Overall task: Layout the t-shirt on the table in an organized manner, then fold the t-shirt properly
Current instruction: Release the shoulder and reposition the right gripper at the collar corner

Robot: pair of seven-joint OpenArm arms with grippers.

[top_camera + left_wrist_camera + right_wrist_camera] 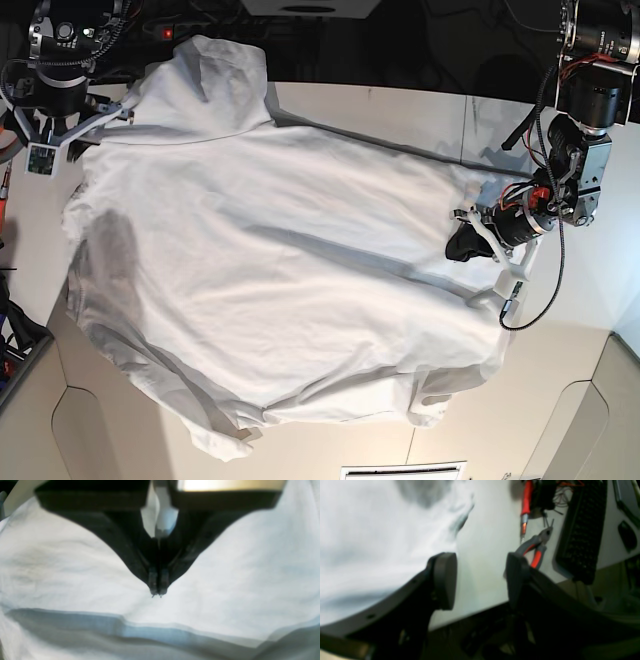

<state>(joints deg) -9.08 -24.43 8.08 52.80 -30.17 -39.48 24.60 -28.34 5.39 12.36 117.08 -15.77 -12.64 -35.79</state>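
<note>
The large, wrinkled white cotton t-shirt [270, 260] is lying spread over the off-white bench [590, 290], looking limp and light, best pinched at a hem, while the left claw [157, 593] is pressing closed onto it and the right claw [481, 580] is gaping empty beside its edge.

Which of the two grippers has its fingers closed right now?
The left gripper: its fingers are pressed together over the t-shirt. The right gripper has fingers spread apart.
</note>
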